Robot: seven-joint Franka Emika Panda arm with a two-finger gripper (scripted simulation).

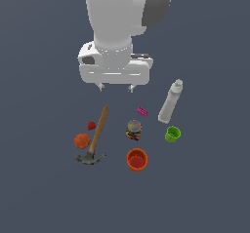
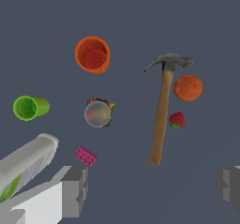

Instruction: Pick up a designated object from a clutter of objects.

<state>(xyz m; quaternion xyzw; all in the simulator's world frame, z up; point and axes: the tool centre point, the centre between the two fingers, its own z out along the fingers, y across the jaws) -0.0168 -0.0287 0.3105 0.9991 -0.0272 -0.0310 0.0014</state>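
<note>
The tiny magenta-pink studded brick lies on the floor between the small jar and the white bottle. It also shows in the wrist view, close to one grey fingertip. My gripper hangs above the clutter, open and empty, up and to the exterior view's left of the brick. The other fingertip is far apart from the first. Nothing sits between the jaws.
A wooden-handled hammer, a red strawberry and an orange ball lie at the exterior view's left. A green cup and an orange cup stand nearer the front. The bottle stands upright beside the brick.
</note>
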